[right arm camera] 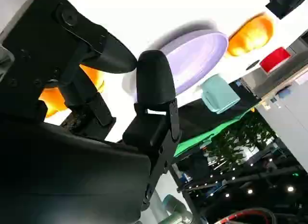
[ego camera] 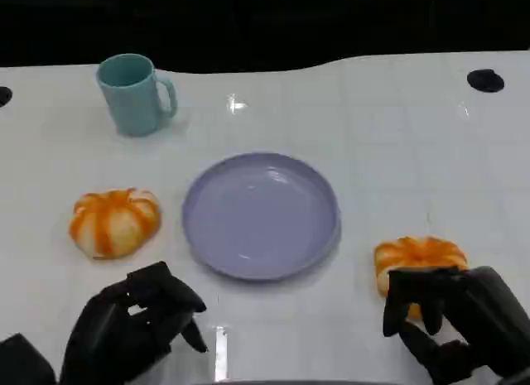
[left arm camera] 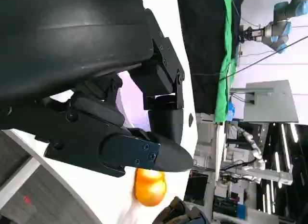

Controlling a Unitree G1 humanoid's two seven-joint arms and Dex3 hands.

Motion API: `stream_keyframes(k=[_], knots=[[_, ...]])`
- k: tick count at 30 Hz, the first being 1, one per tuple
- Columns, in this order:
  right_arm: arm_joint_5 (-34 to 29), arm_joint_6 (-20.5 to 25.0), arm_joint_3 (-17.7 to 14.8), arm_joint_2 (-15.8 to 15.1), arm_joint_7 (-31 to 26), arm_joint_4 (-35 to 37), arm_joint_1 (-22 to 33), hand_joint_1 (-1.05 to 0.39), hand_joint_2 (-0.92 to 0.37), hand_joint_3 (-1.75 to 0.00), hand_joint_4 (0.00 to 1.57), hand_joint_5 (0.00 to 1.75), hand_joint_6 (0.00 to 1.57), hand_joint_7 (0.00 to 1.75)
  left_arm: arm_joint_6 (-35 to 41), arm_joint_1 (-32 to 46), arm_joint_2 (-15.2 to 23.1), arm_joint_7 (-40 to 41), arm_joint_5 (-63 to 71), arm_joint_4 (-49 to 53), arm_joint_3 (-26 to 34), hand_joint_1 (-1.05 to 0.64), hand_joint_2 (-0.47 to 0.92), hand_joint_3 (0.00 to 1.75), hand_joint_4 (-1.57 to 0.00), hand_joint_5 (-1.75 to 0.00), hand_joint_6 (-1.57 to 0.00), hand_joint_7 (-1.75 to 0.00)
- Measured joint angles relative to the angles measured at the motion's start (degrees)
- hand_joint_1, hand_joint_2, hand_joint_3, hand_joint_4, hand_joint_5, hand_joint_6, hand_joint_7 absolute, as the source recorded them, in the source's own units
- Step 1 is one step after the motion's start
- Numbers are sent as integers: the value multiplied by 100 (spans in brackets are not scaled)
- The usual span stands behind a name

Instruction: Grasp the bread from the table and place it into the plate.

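- The left bread (ego camera: 114, 223) lies on the white desk (ego camera: 389, 153), left of the plate and a little apart from it; it is round, so no long axis steers the grip.
- The left hand (ego camera: 137, 327) hovers low over the desk, on the near side of that bread and a little to its right, holding nothing. Its fingers (ego camera: 178, 298) curl inward but stay apart, not touching the bread.
- A teal mug (ego camera: 132, 93) stands at the far left of the desk, clear of any path.
- The lavender plate (ego camera: 261, 215) sits in the middle, bare, between the two breads.
- The right bread (ego camera: 418, 257) lies just right of the plate, slightly farther from it than the left one.
- The right hand (ego camera: 451, 319) is at this bread from the near side, its closed fingers (ego camera: 406, 298) hovering by the near edge. They do not grip it.
- Judgement: the right hand is the nearer one, and the plate lies to its left and slightly farther.
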Motion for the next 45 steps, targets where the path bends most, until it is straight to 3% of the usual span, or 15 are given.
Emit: stream_keyframes(k=[24, 28, 33, 38, 39, 42, 45], knots=[[32, -4, 0, 0, 11, 15, -11, -5, -11, -154, 100, 175, 90, 144, 0, -2, 1, -2, -11, 0, 0, -72, 92, 20, -83, -153, -84, -113], [71, -12, 0, 0, 20, 18, -12, -6, -13, -154, 97, 175, 89, 132, 0, -3, 6, -2, -9, 0, 0, -72, 92, 20, -83, -153, -84, -113], [586, -30, -19, 48, 291, 14, -13, -12, -28, -128, 86, 127, 81, 83, 0, -3, 12, -2, -8, 0, 0, -72, 92, 20, -82, -153, -84, -113], [927, -119, -59, 68, 500, -82, -13, -23, -37, -103, 66, 110, 69, 59, 1, -3, 13, -1, -8, 0, 0, -71, 92, 20, -83, -154, -84, -114], [953, -119, -72, 67, 550, -110, -12, -27, -46, -83, 58, 104, 62, 51, 1, -3, 13, -1, -8, 0, 1, -71, 92, 20, -83, -154, -83, -114], [945, 63, -108, -16, 799, -397, 1, -33, -65, -45, 44, 94, 55, 38, 1, -8, 14, -2, -8, 0, 0, -72, 92, 20, -83, -154, -83, -114], [862, 337, -227, -156, 1012, -751, 7, -37, -76, -20, 28, 86, 47, 26, 6, -10, 15, -1, -8, -1, 3, -73, 92, 20, -83, -154, -83, -114]])
